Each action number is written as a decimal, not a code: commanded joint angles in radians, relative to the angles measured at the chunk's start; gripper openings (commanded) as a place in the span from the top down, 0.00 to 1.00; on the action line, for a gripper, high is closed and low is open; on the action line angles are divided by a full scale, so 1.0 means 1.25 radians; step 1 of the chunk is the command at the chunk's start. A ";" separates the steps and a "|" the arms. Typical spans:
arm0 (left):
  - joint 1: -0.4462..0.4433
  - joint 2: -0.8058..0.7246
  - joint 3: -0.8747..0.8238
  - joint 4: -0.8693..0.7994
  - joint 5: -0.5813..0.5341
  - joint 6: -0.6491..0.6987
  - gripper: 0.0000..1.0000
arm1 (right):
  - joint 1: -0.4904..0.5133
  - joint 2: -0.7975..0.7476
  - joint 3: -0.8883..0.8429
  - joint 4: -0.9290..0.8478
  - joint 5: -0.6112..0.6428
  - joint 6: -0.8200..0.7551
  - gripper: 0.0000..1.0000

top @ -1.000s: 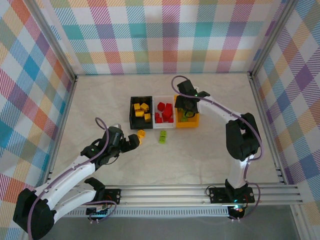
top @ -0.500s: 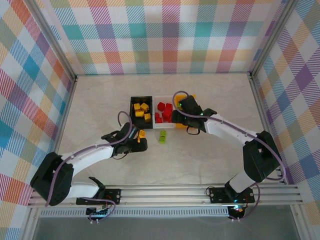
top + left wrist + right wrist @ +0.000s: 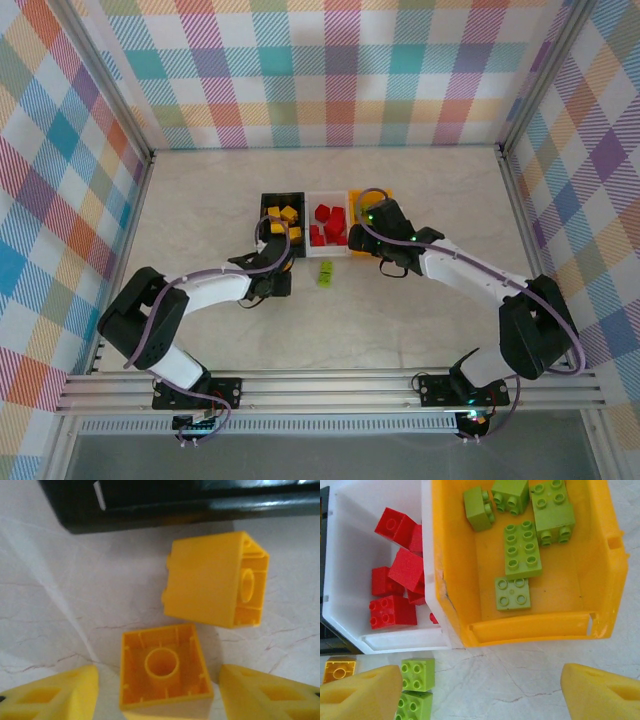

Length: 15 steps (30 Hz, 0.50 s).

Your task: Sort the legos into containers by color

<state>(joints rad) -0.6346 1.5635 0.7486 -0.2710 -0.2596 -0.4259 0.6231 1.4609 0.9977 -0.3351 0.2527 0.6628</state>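
The left claw (image 3: pixel 165 705) stands spread around an upturned yellow brick (image 3: pixel 165 672) on the worktop (image 3: pixel 75 605) — a sliver of worktop shows at either side, so it is not pinching. A second yellow brick (image 3: pixel 215 580) lies on its side just before the black bin (image 3: pixel 175 500). The right claw (image 3: pixel 480 695) hangs wide and empty by the orange bin (image 3: pixel 540 627) (five green bricks (image 3: pixel 522 550) inside). Red bricks (image 3: pixel 392 611) lie in the white bin (image 3: pixel 350 540) — two stray green bricks (image 3: pixel 417 672) sit outside.

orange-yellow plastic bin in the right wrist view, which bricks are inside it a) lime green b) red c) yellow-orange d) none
a: the orange-yellow plastic bin holds lime green studded bricks, while the red bricks lie in the white plastic bin beside it.
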 commanded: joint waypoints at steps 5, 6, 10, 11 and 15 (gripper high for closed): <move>-0.008 0.012 0.002 0.046 0.004 -0.002 0.55 | 0.001 -0.018 -0.019 0.014 0.022 0.011 0.17; -0.007 0.004 -0.004 0.044 0.004 -0.005 0.57 | 0.002 -0.019 -0.019 0.013 0.023 0.011 0.17; -0.011 -0.066 -0.035 0.023 0.014 -0.025 0.63 | 0.001 -0.025 -0.030 0.015 0.030 0.019 0.17; -0.013 -0.092 -0.041 0.011 0.016 -0.029 0.64 | 0.002 -0.028 -0.034 0.017 0.030 0.022 0.17; -0.021 -0.213 -0.044 -0.063 0.019 -0.046 0.66 | 0.002 -0.045 -0.053 0.024 0.030 0.031 0.17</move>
<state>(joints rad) -0.6479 1.3991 0.6964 -0.2836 -0.2440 -0.4561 0.6231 1.4406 0.9531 -0.3283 0.2756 0.6773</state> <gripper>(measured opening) 0.350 0.832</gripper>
